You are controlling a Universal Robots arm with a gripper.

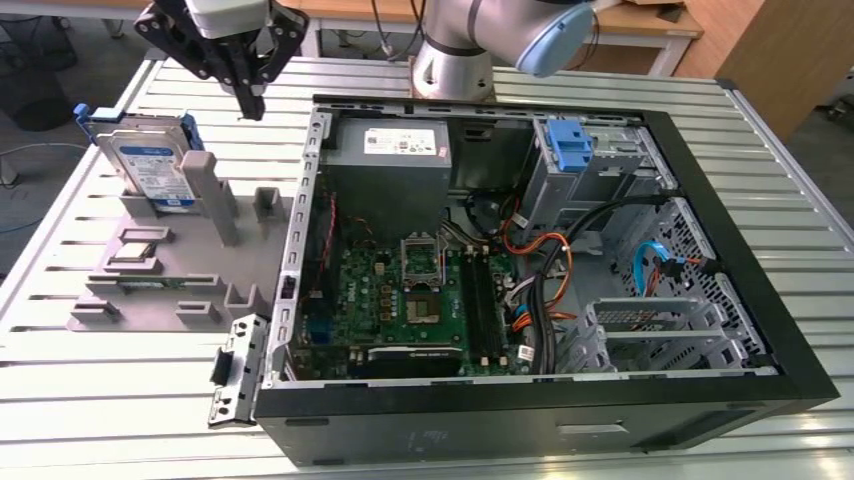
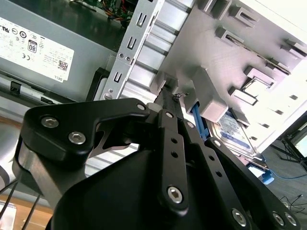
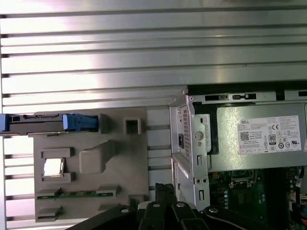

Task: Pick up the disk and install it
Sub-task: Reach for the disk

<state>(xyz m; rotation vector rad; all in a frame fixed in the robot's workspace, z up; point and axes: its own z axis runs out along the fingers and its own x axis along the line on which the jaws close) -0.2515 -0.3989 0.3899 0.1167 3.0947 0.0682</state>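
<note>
Your open case [image 1: 534,420] lies nearest. Outside its wall, toward the exterior view's left, the disk [image 1: 150,165] stands on edge in a grey holder [image 1: 200,275]. Farther back, your gripper [image 1: 251,108] hangs just outside that same wall, higher than the disk, fingers pressed together and empty.

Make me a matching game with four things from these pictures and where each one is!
Things:
1. disk
2. small silver chip
3. power supply box
4. gripper

Places:
A. inside the computer case
B. up above the table, holding nothing
C. standing on its edge in the grey holder
D. lying flat in the grey holder

Right pairs: 1-C, 2-D, 3-A, 4-B.
</note>
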